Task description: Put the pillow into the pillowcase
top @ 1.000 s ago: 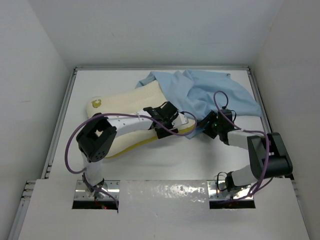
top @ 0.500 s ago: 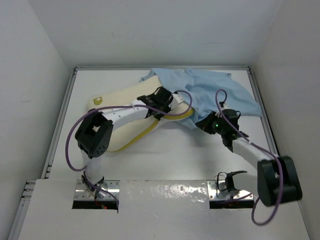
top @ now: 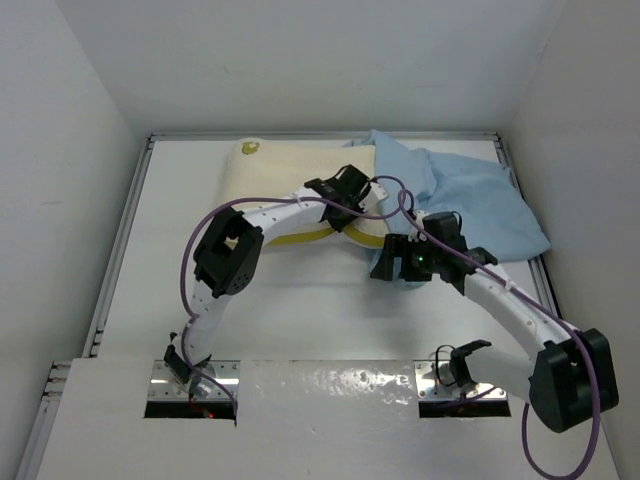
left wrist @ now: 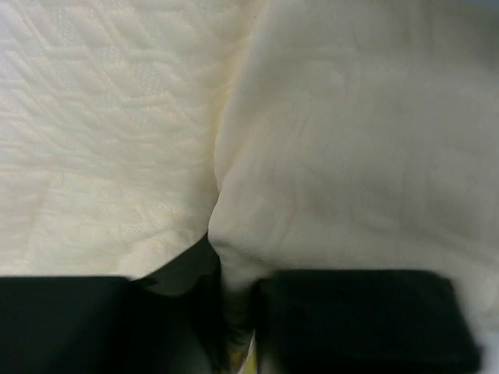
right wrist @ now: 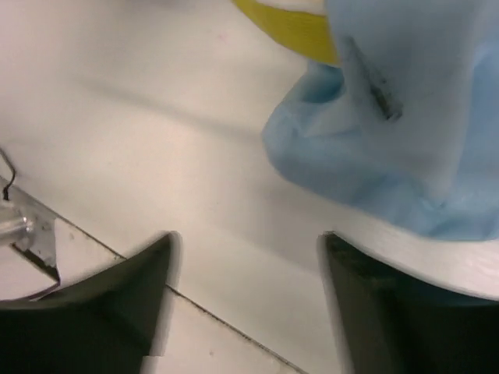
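The thick cream-white contoured pillow (top: pixel 280 180) is laid along the far side of the white worktop (top: pixel 300 310), long axis left to right. Its right end is covered by the light blue cloth pillowcase (top: pixel 480 210). A fold of its cover is pinched in the closed left gripper (left wrist: pixel 234 304). The right gripper (right wrist: pixel 248 257), spread wide and empty, is placed just beside the pillowcase's near corner.

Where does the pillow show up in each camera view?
Top external: pillow at far centre, right end under the pillowcase.
Left wrist: fills the picture, pinched by the left pincer.
Right wrist: only its yellow band, top edge.
Shared landmark: that yellow band, also in top external.
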`<state>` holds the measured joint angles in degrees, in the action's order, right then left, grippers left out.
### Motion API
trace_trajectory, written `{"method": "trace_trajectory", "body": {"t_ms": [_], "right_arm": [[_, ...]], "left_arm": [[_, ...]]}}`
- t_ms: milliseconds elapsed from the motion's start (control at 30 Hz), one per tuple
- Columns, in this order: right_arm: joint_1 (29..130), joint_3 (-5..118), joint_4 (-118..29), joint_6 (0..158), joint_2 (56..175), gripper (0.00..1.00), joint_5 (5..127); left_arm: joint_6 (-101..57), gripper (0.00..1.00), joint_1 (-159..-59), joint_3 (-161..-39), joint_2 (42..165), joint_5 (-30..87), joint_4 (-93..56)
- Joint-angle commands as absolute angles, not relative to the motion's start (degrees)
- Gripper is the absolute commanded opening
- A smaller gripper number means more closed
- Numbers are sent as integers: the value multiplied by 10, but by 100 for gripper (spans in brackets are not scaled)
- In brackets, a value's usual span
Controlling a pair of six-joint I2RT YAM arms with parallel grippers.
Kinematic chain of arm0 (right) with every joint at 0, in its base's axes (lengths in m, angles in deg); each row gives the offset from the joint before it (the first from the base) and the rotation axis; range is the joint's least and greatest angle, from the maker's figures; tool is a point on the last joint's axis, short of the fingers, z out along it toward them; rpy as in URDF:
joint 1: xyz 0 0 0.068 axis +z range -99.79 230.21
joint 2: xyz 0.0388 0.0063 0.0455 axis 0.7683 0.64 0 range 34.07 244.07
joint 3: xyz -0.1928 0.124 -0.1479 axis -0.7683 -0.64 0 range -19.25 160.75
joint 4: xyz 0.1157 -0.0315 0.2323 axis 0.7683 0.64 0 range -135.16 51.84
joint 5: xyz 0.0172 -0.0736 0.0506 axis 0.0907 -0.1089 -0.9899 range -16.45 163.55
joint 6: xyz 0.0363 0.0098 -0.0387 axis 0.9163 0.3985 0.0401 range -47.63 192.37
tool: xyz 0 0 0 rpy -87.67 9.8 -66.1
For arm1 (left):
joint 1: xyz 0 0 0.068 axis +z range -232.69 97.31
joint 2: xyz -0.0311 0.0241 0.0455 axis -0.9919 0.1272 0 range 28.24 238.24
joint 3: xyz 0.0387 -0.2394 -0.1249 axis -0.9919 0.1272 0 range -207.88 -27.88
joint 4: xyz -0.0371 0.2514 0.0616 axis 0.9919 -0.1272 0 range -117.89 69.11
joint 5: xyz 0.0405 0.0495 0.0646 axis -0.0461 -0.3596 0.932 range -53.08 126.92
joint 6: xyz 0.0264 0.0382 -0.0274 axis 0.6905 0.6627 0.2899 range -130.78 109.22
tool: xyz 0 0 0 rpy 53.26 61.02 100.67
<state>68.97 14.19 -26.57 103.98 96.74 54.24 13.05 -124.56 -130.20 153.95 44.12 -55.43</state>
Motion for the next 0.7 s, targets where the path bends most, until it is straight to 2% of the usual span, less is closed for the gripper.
{"method": "trace_trajectory", "body": {"t_ms": [0, 33, 67, 100, 133, 200, 233, 267, 300, 333, 400, 500, 533, 600, 633, 667], "right_arm": [[691, 228, -133, 950, 970, 94, 622], [689, 228, -147, 955, 957, 99, 660], [688, 227, -188, 963, 931, 99, 673], [688, 232, -205, 966, 924, 91, 683], [688, 236, -226, 975, 926, 78, 698], [688, 238, -247, 994, 935, 32, 733], [688, 234, -275, 1007, 949, 14, 769], [688, 229, -292, 1008, 957, 15, 776], [688, 219, -313, 1008, 966, 22, 782], [688, 216, -342, 1006, 976, 43, 786], [688, 215, -363, 1001, 1009, 49, 796], [688, 212, -399, 996, 1038, 51, 818], [688, 212, -412, 994, 1045, 50, 824], [688, 220, -417, 987, 1073, 40, 825], [688, 224, -419, 980, 1080, 30, 818], [688, 229, -418, 977, 1087, 5, 811]], "left_arm": [[98, 19, -1241, -1300, 1523, 418, -554], [97, 23, -1241, -1277, 1510, 411, -548], [94, 27, -1241, -1272, 1494, 397, -545], [93, 30, -1240, -1270, 1490, 390, -548], [91, 31, -1240, -1271, 1487, 386, -556], [86, 31, -1240, -1268, 1483, 379, -556], [85, 31, -1240, -1268, 1482, 374, -553], [84, 31, -1240, -1266, 1482, 373, -550], [82, 31, -1240, -1265, 1482, 372, -547], [82, 30, -1240, -1265, 1482, 372, -545], [80, 26, -1241, -1264, 1481, 372, -544], [87, 19, -1240, -1263, 1480, 354, -546], [90, 18, -1240, -1264, 1480, 353, -548], [92, 13, -1240, -1261, 1480, 356, -550], [91, 11, -1240, -1261, 1480, 358, -551], [91, 6, -1241, -1262, 1478, 359, -553]]}}
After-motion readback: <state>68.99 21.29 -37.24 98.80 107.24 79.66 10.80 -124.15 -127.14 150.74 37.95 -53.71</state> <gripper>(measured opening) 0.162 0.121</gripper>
